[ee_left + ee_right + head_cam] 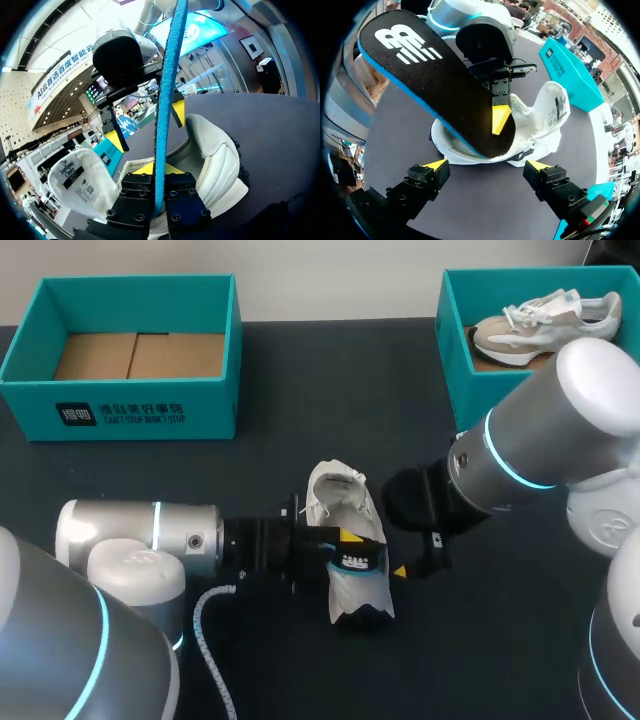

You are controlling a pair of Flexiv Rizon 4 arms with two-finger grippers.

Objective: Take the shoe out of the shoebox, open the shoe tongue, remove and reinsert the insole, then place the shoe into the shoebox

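Note:
A white sneaker point(340, 502) lies on the dark table, its tongue point(80, 180) folded out. My left gripper point(345, 550) is over the shoe's opening, shut on a black insole with a blue edge point(430, 75). The insole's lower end sits inside the shoe point(540, 125) while the rest sticks up and out of it. In the left wrist view the insole point(165, 100) is edge-on between the fingers of my left gripper point(159, 175). My right gripper point(487, 165) is open just beside the shoe's heel end, holding nothing; it shows as right gripper point(415, 565) from above.
An empty teal shoebox point(120, 410) stands at the back left. At the back right a second teal box point(460, 360) holds another beige-and-white sneaker point(545, 322). My right arm point(540, 440) reaches over in front of that box.

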